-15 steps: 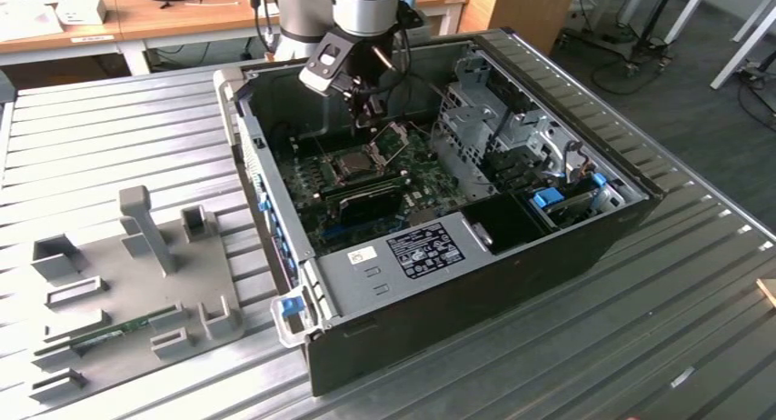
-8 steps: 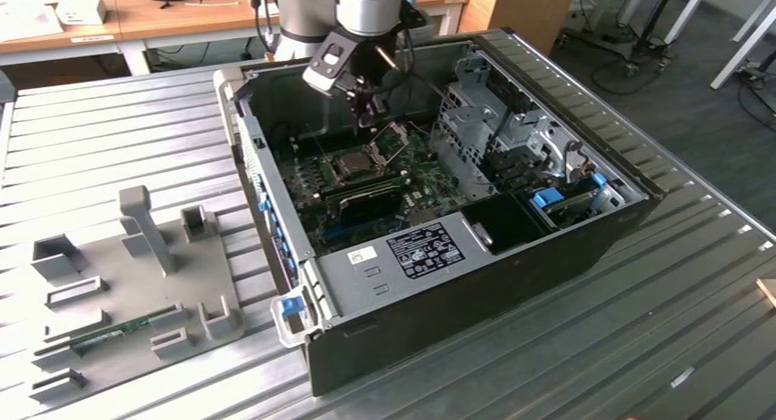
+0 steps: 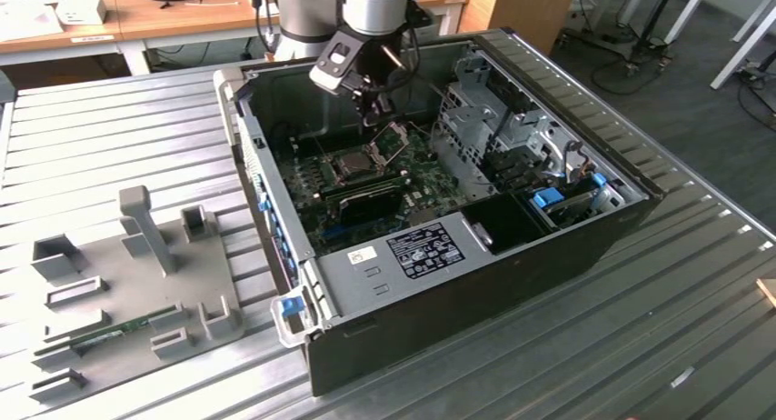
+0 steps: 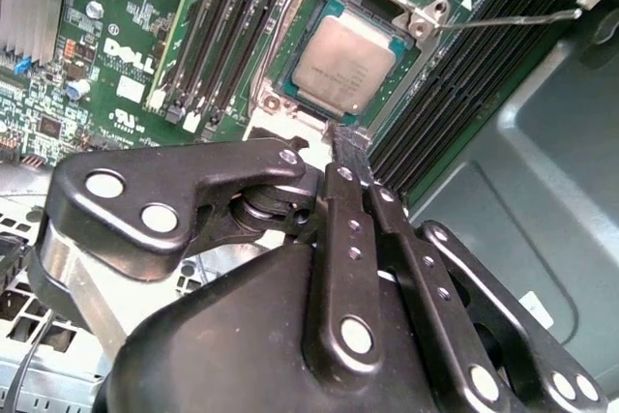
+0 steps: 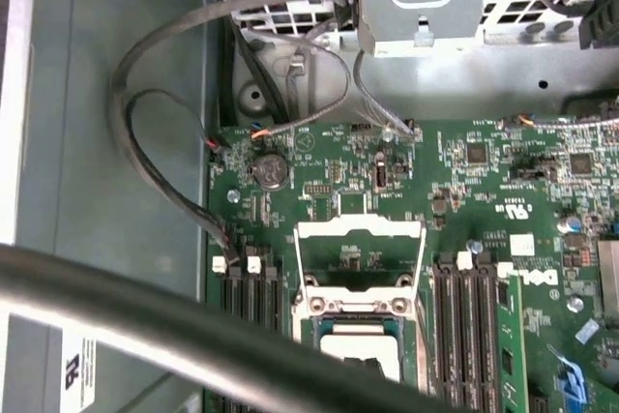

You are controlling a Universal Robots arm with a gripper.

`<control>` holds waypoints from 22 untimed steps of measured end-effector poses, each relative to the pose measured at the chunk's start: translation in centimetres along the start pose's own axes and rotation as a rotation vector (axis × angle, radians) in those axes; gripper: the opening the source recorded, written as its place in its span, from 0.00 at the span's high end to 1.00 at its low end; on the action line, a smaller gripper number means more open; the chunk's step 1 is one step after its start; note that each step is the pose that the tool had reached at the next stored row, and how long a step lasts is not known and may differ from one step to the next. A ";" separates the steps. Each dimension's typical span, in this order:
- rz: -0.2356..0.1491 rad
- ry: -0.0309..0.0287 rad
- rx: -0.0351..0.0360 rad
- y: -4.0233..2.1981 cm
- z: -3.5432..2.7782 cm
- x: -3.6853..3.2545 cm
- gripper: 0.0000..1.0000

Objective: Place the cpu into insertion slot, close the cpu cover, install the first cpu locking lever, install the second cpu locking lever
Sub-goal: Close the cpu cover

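A ribbed metal table [image 3: 109, 120] is carrying an open computer case [image 3: 582, 247], and the arm is reaching down into it. The cpu [image 4: 338, 63] is lying flat in the insertion slot [image 4: 282, 73]; it looks light, thin and fragile, best handled by its edges. The cpu cover [image 5: 358, 231] is standing open on its hinge. It looks stiff and thin, so its free edge seems the safest hold. The gripper [image 4: 340, 140] is hovering just beside the slot, jaws drawn together, apparently gripping nothing.
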State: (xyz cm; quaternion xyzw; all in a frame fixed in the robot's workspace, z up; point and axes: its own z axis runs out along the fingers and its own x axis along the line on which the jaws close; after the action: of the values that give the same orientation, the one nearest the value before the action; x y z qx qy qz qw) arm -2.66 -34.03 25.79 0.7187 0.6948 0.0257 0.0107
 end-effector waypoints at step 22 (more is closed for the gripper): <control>0.000 0.0000 0.0000 0.87 0.05 0.03 0.90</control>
State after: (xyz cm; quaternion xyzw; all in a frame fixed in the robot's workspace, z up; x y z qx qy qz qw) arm -1.79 -34.03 25.79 0.7187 0.6948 0.0257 0.0107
